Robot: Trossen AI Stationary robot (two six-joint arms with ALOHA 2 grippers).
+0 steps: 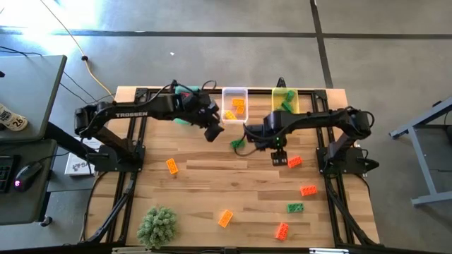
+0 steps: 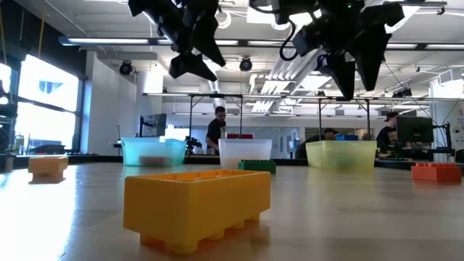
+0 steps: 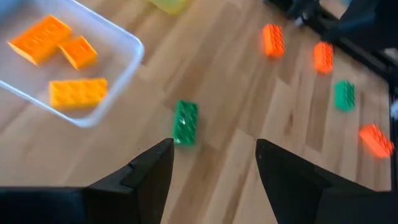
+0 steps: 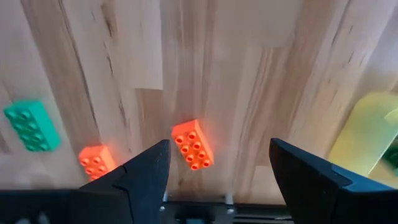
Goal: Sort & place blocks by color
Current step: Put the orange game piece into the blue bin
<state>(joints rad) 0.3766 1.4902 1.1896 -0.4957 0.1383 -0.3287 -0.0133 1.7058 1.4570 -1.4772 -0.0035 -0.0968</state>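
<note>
Small, light, rigid, slick-sided: red-orange block lying on bare wood straight below the partly open, empty right gripper, best pinched across its flat long sides; left gripper likewise spread, above a green block.

Three bins stand in a row at the table's far edge: one bin under the left arm, the middle bin holding blocks, the third bin rightmost. Loose bricks lie scattered nearer, mostly right; a plant ball sits front-left.
</note>
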